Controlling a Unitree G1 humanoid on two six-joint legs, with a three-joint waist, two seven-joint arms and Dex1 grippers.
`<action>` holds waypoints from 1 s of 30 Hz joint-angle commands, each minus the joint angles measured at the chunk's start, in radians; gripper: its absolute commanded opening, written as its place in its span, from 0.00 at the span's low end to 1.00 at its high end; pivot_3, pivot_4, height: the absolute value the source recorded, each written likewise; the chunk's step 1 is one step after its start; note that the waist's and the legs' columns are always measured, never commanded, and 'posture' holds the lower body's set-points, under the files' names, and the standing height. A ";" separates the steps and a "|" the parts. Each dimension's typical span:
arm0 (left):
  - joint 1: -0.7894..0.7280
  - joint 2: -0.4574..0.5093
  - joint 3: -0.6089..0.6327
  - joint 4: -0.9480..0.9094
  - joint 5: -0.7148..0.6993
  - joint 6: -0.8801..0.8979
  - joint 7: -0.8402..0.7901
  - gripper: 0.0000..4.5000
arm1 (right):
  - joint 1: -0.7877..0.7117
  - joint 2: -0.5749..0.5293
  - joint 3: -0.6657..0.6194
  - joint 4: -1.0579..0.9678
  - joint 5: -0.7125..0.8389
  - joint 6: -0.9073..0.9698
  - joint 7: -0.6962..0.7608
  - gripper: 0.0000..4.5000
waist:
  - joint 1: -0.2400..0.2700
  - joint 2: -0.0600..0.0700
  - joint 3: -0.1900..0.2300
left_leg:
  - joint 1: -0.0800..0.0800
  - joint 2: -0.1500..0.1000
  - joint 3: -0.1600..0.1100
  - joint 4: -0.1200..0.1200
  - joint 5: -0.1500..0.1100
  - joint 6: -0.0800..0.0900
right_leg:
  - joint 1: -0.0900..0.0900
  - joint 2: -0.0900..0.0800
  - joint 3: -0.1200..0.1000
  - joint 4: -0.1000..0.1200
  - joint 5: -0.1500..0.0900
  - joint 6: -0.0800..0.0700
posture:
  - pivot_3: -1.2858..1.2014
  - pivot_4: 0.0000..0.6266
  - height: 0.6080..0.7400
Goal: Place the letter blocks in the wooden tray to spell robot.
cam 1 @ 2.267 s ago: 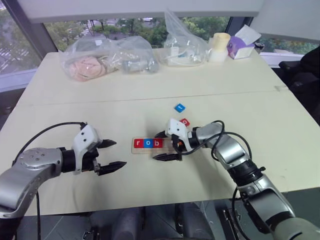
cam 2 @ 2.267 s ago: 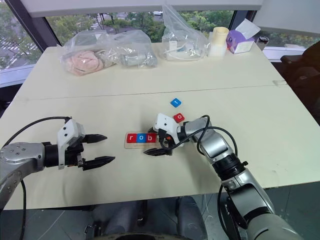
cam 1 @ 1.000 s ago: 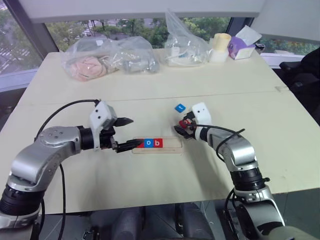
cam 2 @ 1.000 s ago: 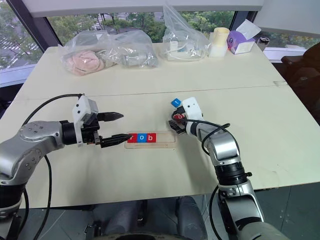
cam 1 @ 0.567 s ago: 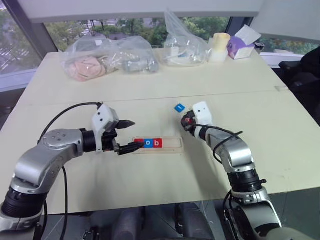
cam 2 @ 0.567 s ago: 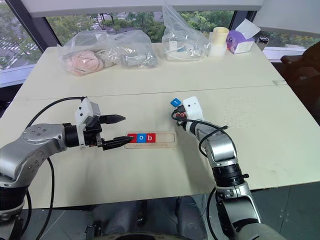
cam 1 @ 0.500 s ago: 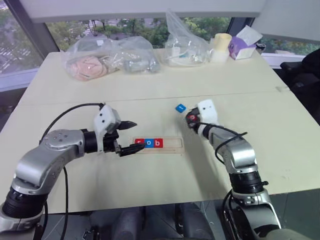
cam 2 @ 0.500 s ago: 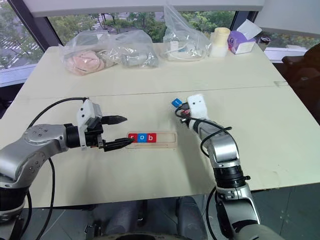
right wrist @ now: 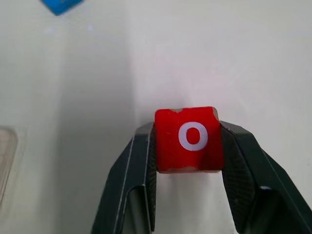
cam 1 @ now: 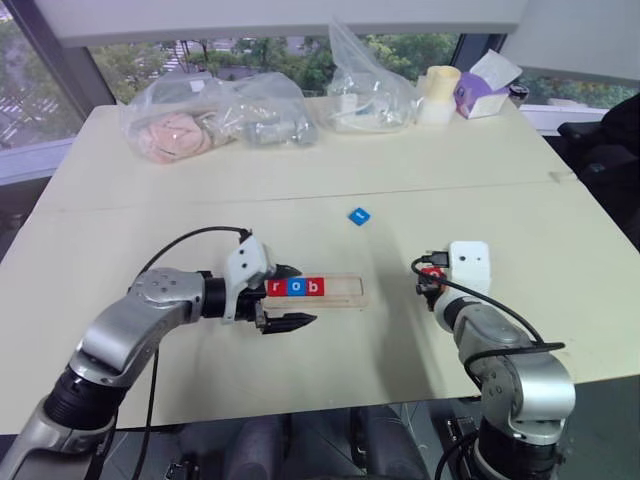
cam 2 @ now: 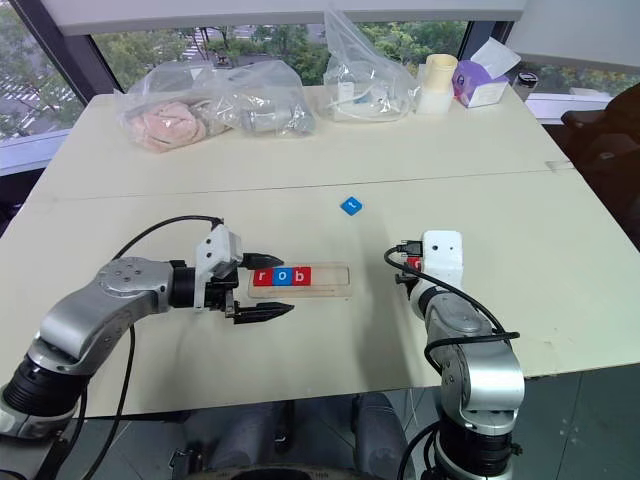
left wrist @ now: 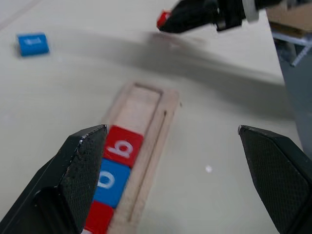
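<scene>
Right gripper (right wrist: 187, 146) fingers clenched on red "o" block (right wrist: 188, 140), frame right of wooden tray (cam 1: 318, 291); tray's long axis ran left-right, empty slots at its right end. Left gripper (cam 1: 284, 297) fingers released beside tray.

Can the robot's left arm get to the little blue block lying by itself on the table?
Probably yes. The left pincer is open and holds nothing, and the table between it and the blue block looks bare; only the wooden tray lies close by.
</scene>
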 commanded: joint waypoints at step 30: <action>0.111 0.277 0.202 -0.161 -0.085 0.041 -0.179 1.00 | -0.149 -0.847 0.184 0.978 0.075 -1.437 1.327 0.99 | -0.003 -0.001 0.002 | 0.001 0.003 0.010 0.002 -0.002 0.003 | 0.002 -0.001 0.001 -0.004 0.000 0.000 | 0.52 0.24 1.00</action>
